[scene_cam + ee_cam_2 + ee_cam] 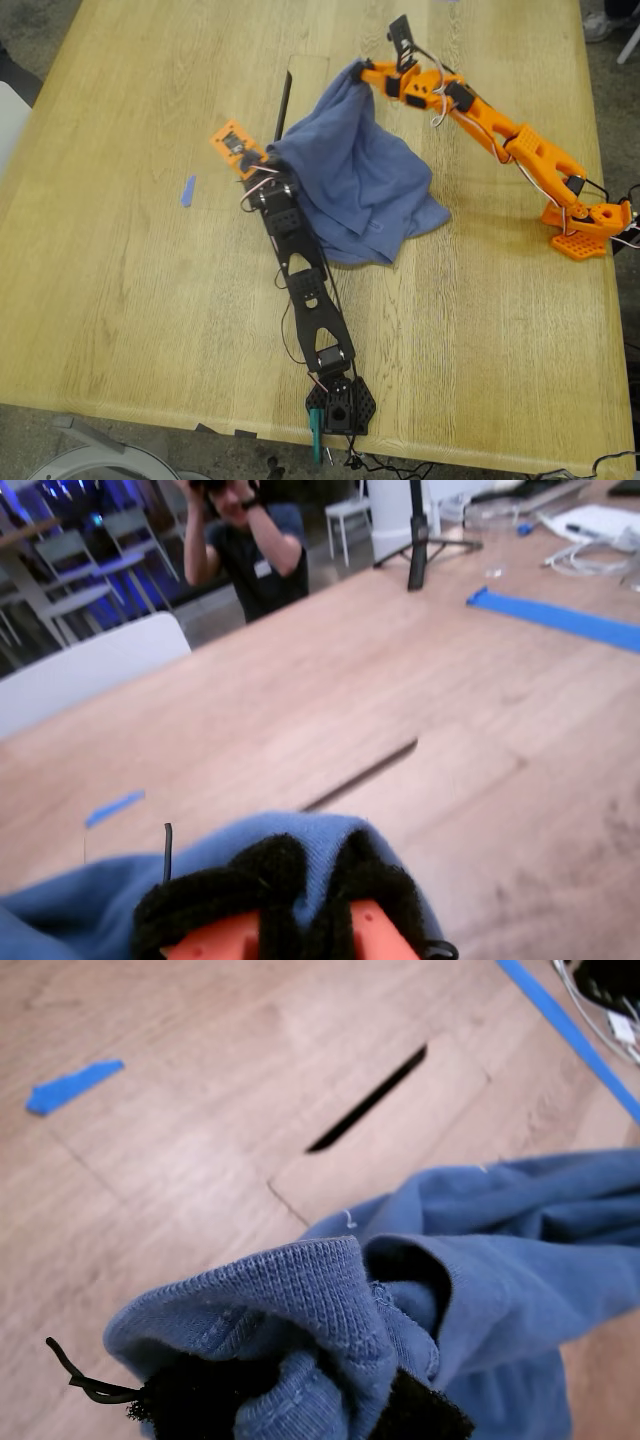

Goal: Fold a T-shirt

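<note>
Both arms have the T-shirt [355, 190] hoisted between them over the middle of the wooden tabletop [150, 300]. My first claw [290, 1410], on the black arm, is clamped tight on the ribbed collar edge. My second claw [300, 900], on the orange arm, is pinched closed on a fold of blue cloth at the shirt's one o'clock corner in the exterior view. The rest of the shirt hangs bunched, its lower part resting on the tabletop. A blue tape scrap [187, 190] lies at nine o'clock of the shirt, and a dark slot [284, 100] sits at eleven o'clock
</note>
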Controlling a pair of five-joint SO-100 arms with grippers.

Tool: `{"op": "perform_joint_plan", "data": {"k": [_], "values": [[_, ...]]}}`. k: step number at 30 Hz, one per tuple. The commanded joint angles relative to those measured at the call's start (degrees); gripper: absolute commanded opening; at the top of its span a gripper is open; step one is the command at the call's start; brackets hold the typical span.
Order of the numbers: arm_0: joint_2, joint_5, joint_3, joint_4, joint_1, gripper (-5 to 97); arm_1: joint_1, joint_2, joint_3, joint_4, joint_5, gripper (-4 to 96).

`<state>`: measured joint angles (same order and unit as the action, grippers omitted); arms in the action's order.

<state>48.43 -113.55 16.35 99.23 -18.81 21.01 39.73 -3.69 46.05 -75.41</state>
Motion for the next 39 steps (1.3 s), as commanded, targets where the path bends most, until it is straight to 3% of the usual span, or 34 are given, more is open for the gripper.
{"op": "perform_joint_plan", "data": {"k": [1,11,19,34,36,39], "values": [[12.74,-1.23,2.9,6.68,3.69,0,-1.58,7.12,-3.69,8.35,0.26,2.5],[17.93,-2.37,-1.14,9.32,16.96,0,-3.96,13.54,-3.69,32.08,0.88,1.7],[44.56,-2.64,-39.73,9.23,21.36,0,-4.22,19.51,-3.69,49.75,1.05,1.6],[57.39,-1.85,-67.06,5.45,25.49,0,-5.98,23.38,5.89,50.98,2.64,0.6],[58.97,-1.49,-71.28,2.9,25.75,5,-6.15,23.47,6.33,50.98,2.99,0.4],[60.03,-0.88,-74.18,1.93,27.16,14,-6.24,25.31,9.23,51.06,3.87,9.3]]}}
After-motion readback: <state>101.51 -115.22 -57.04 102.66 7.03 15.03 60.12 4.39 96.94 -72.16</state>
